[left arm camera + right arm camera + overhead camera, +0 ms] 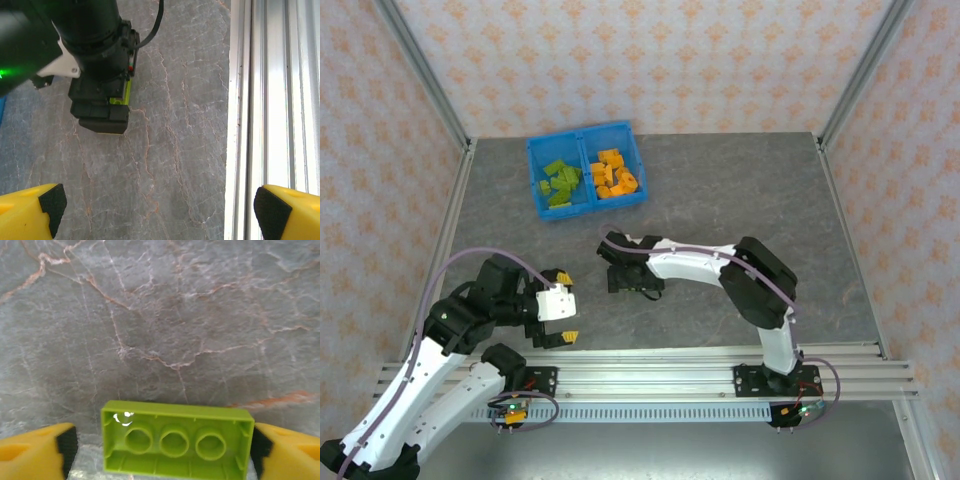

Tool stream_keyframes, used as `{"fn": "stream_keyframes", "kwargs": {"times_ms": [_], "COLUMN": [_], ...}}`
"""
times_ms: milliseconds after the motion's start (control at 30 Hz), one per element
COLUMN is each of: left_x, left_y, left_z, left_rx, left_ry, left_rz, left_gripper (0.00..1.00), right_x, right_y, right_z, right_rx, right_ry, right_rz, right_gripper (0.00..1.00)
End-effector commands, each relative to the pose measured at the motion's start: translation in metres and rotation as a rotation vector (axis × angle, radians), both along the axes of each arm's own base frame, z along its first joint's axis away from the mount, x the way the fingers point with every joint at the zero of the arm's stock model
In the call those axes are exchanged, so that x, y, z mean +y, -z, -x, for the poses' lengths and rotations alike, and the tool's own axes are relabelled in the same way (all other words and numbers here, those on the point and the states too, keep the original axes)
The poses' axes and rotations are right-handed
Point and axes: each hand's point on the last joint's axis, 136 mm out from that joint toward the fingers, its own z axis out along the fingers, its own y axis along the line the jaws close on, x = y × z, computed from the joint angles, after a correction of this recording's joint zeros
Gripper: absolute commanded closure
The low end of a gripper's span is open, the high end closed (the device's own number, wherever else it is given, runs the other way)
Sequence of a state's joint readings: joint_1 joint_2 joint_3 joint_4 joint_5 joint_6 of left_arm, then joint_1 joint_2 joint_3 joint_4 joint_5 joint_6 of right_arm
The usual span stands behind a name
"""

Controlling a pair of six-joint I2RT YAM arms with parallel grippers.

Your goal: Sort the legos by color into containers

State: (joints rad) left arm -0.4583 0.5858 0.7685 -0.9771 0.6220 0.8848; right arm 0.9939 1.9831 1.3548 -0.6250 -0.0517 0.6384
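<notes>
**One lime brick outside the tray**

A single lime brick (177,440) lay underside-up on the table (770,200) between the fingers of the right gripper (162,450), which were parted with a gap at one side. The left gripper (157,205) gaped wide, empty. The blue tray (578,134) held, in its two compartments, green bricks (560,183) and orange bricks (613,175), too jumbled to count.

The worktop (720,200) is grey, marbled with rusty and whitish veins. The tray (578,132) is bright blue; the bricks in its left half (560,184) are lime green, those in its right half (614,173) orange. The single brick (177,440) at the right pincer (162,450) is lime green. Both pincers, the left pincer (155,205) too, have yellow fingers (30,450) with black pads (66,442). The arms (690,262) are white and black, the cables (450,262) lilac. The walls (640,60) are peach with a pale floral repeat.
</notes>
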Motion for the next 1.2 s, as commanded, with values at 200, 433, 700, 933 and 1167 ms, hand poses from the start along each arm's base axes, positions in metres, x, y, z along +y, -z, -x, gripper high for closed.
{"fn": "stream_keyframes", "kwargs": {"times_ms": [200, 433, 700, 933, 1167], "left_x": [-0.004, -0.011, 0.014, 0.075, 0.126], "left_y": [-0.004, -0.024, -0.044, -0.076, -0.089], "left_z": [-0.001, -0.018, -0.084, -0.074, -0.053], "left_rx": [0.001, -0.062, -0.148, -0.379, -0.547], "left_ry": [0.027, -0.068, -0.571, -0.801, -1.009], "left_rz": [0.003, 0.116, 0.369, 0.383, 0.480], "left_gripper": [0.00, 0.00, 0.00, 0.00, 0.00], "right_x": [-0.015, -0.015, 0.042, 0.120, 0.165], "right_y": [-0.005, -0.090, -0.188, -0.194, -0.168], "right_z": [-0.004, -0.014, -0.030, -0.065, -0.121], "right_rx": [-0.050, -0.233, -0.364, -0.310, -0.342], "right_ry": [0.054, 0.070, -0.043, -0.028, 0.071], "right_rz": [0.073, -0.139, -0.453, -0.571, -0.573], "right_gripper": [0.45, 0.46, 0.46, 0.46, 0.48]}}
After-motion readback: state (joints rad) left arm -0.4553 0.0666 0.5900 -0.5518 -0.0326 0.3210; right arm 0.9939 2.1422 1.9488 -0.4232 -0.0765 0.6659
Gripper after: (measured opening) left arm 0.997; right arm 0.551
